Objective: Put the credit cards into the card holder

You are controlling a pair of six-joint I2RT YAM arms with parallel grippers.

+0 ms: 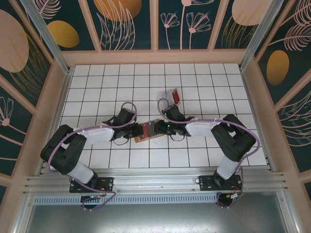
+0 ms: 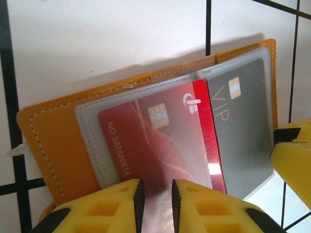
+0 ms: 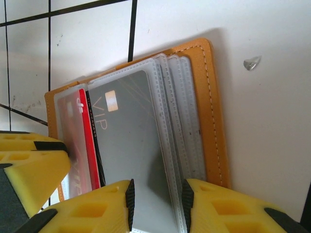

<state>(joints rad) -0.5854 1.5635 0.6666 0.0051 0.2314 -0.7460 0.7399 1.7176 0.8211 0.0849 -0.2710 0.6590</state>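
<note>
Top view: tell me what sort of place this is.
Most likely a robot test cell in a lab, not a home or shop. A white gridded table sits boxed in by patterned panels, with the left arm and right arm bolted to an aluminium rail at its near edge.

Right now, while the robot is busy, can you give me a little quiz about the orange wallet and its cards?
1. True or false: the grey plastic card marked VIP sits in a clear sleeve of the orange leather-like folding wallet.
2. The thin plastic card beside it is: A blue, B red, C green?
3. Fill in: the wallet lies ___ on the white tiled table.
Key: 1 true; 2 B; 3 open.
</note>
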